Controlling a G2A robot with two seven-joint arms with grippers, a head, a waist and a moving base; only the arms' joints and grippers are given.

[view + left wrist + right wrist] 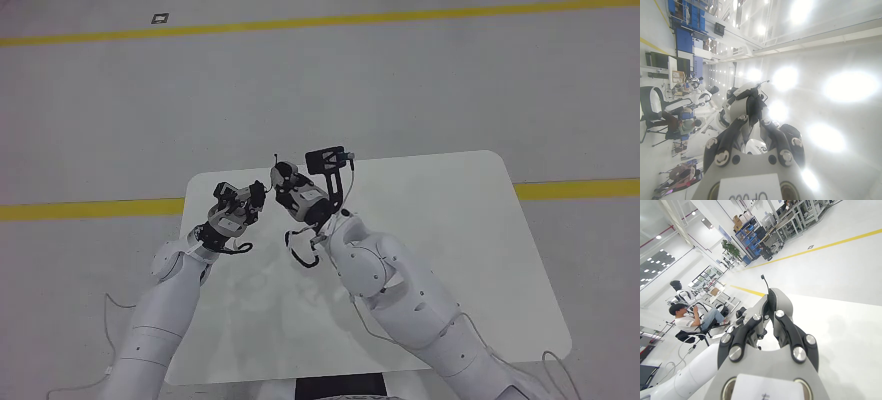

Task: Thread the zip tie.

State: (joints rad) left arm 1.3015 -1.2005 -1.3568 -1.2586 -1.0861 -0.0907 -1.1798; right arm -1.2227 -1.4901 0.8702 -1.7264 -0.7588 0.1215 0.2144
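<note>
— Jaws on the right first: what are they doing?
— Pressed together on the zip tie (766,284). In the right wrist view the thin black strap comes up from between the ribbed pads (772,298), and its small square head stands clear beyond the tips.
— And the left jaws?
— Drawn together too, judging by the left wrist view. Glare washes across them, though, and I cannot tell whether anything is pinched between them.
— Where is the tie in relation to the tabletop?
— In the air above it, not touching. In the top view the tabletop (450,220) is white with rounded corners. The tie (276,160) is a short dark line over its far left part, poking out past the right jaws toward the far edge.
— How do the 2 sets of jaws sit against each other?
— Just beside each other, both raised off the tabletop, with the left set slightly nearer the robot. I cannot tell whether they touch.
— Does the left wrist view show the tie?
— Yes. The strap (763,82) curves out just past the tips of the left jaws and ends in a small dark knob against the bright ceiling.
</note>
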